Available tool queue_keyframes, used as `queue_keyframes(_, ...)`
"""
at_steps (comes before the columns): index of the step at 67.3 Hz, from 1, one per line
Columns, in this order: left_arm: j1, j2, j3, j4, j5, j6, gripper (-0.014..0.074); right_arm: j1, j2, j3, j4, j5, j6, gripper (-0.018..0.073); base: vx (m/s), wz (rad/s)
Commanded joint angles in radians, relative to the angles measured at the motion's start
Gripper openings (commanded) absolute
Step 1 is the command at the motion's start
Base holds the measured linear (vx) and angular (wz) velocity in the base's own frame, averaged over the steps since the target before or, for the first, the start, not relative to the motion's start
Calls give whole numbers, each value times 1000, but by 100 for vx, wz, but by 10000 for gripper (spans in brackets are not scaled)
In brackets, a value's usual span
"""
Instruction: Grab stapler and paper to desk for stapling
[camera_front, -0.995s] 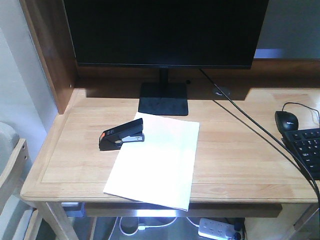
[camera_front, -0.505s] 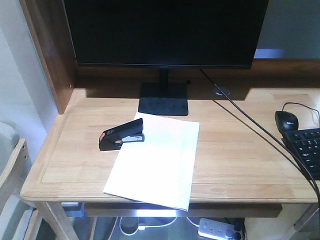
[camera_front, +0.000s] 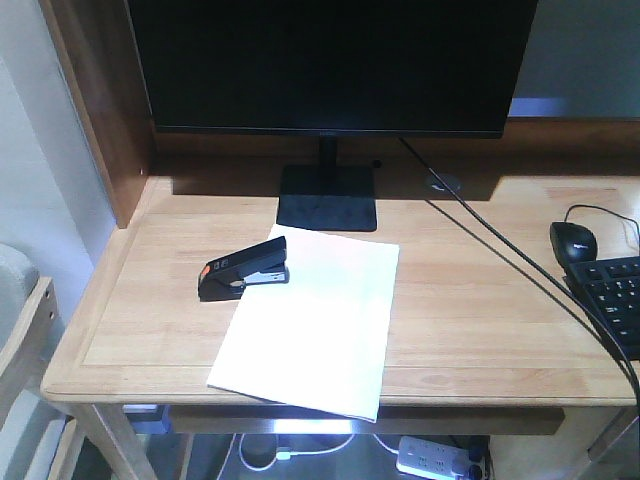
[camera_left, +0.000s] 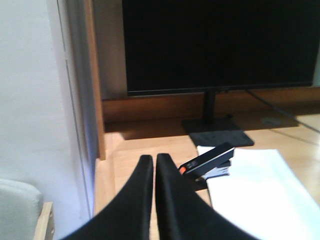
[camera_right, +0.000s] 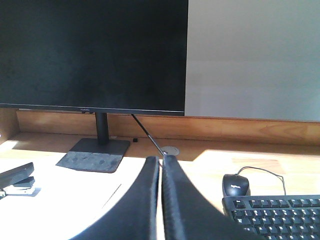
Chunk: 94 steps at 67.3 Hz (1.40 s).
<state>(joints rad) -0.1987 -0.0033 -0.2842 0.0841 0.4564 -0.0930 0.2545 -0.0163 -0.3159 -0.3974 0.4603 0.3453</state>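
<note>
On the light wooden desk (camera_front: 140, 300) with its raised rim, the black hand-sized stapler (camera_front: 243, 269) with the orange-red patch on its top arm lay at about nine o'clock from the desk's middle, its nose touching the upper-left corner of the thin white stack of paper (camera_front: 312, 320). The paper ran down toward six o'clock, its lower edge reaching past the desk's front rim.

The left gripper (camera_left: 154, 167) showed its black fingers pressed nearly together and holding nothing, with the stapler (camera_left: 209, 161) just beyond at one o'clock. The right gripper (camera_right: 161, 167) was likewise closed to a thin slit and empty.

The stapler would likely handle as a stiff, fairly dense block, best pinched across its sides near mid-body. The sheets looked light, floppy and prone to sliding apart; the overhanging front edge seemed the easiest hold.

At three o'clock the black computer mouse (camera_front: 572, 241) was in full view and the black keyboard (camera_front: 615, 305) was cut off by the frame. Whether the paper actually sat inside the stapler's mouth was hard to make out.
</note>
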Motion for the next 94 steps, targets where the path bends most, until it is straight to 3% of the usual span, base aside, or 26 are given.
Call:
queue_keyframes(1,34,-29,54,-27,-123,34,-6,-5,-3,-24,-12,-63,-7,-10,0,0)
queue_keyframes(21,173,-26,326,-84,-528,62,-6,-5,-3,-24,-12,-61,-7,-10,0,0)
queue_keyframes(39,236,-26,320,-84,-489,68,-6,-5,-3,-24,-12,-58,-7,-10,0,0)
queue_keyframes(51,239,-26,320,-84,-487,130,-6,-5,-3,-24,-12,-56,-7,-10,0,0)
queue_keyframes(94,239,-26,320,-84,-485,113,-6,-5,-3,-24,-12,-57,-7,-10,0,0)
